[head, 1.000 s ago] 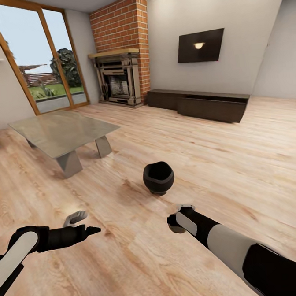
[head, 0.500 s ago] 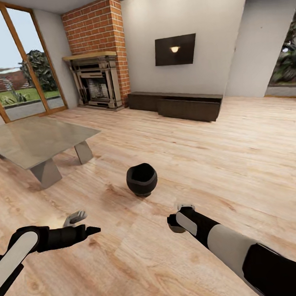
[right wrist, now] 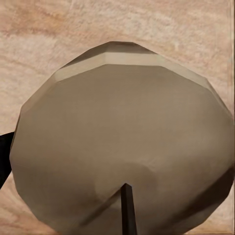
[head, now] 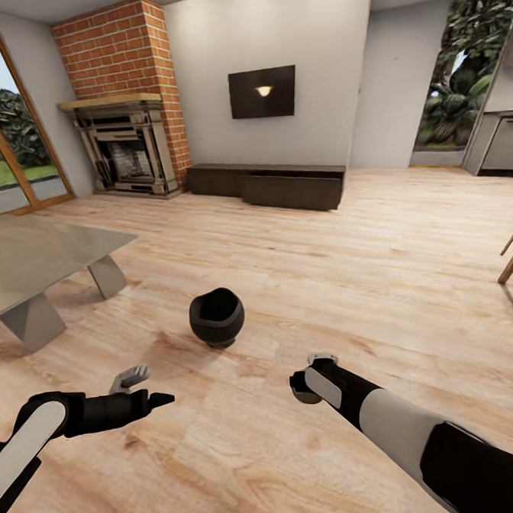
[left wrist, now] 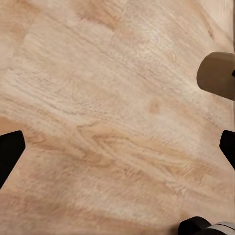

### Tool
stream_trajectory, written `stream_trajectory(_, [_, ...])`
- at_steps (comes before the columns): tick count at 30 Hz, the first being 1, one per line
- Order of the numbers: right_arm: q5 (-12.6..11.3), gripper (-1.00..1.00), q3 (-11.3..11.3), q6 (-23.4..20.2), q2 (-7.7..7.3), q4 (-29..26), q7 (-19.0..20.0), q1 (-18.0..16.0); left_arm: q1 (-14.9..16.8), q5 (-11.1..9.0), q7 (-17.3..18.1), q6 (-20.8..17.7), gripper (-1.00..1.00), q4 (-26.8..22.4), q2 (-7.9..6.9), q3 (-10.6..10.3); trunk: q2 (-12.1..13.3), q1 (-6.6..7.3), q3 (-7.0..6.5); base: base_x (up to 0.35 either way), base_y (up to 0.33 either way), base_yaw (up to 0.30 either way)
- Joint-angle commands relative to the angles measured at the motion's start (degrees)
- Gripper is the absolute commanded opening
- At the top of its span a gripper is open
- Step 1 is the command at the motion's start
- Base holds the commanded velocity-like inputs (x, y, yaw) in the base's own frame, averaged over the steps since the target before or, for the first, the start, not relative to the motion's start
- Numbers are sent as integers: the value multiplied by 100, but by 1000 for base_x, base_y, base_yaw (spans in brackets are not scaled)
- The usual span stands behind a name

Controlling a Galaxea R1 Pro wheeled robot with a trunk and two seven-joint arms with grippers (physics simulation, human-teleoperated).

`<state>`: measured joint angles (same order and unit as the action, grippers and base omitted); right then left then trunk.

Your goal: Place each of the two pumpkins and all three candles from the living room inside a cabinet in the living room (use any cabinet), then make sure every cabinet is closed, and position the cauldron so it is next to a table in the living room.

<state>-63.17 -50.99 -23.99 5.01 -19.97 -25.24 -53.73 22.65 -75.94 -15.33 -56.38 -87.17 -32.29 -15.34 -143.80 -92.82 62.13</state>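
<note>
Floor point(head: 380, 278): light wood planks; everything below is placed from the cauldron.
Surface point(head: 27, 257): the grey-green table stands off to the cauldron's left, apart from it, so the "next to a table" step does not look done yet.
Cabinet point(head: 270, 184): dark-brown low unit far behind the cauldron, under the TV point(head: 263, 92); its right-hand drawer looks pulled out.
Cauldron point(head: 216, 317): black, upright on the floor, between the surface and the robot's arms, touching neither.
Right tool point(head: 305, 388): closed around a candle point(right wrist: 122, 152), a beige-grey stub; I judge it is carried this way for the cabinet.
Left tool point(head: 135, 387): fingers spread wide, holding nothing, only floor under it; it seems kept free for closing the drawer.
Change: against the earlier head pictures the whole view has swung to the right. The fireplace point(head: 123, 147), surface and cauldron sit further left in the picture, and a doorway with a chair leg appears. The camera turned, the things did not move. Both arms keep the same pose.
</note>
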Motion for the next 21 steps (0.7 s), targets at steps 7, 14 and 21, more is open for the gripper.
stream_trajectory(7, [-47,-100,-42,-7,-6,-7,-38,-10,2,-61,-58,-4,100,-2,-6,-8,-3,1,4,0,0,-284])
stream_trajectory(14, [-47,-100,-42,-2,0,-10,-42,-7,2,-61,-58,-5,100,-3,-6,-4,-3,1,3,0,0,-284])
stream_trajectory(21, [-47,-100,-42,-4,0,-7,-42,-8,2,-61,-58,-5,100,-3,-6,-4,-3,1,3,0,0,-284])
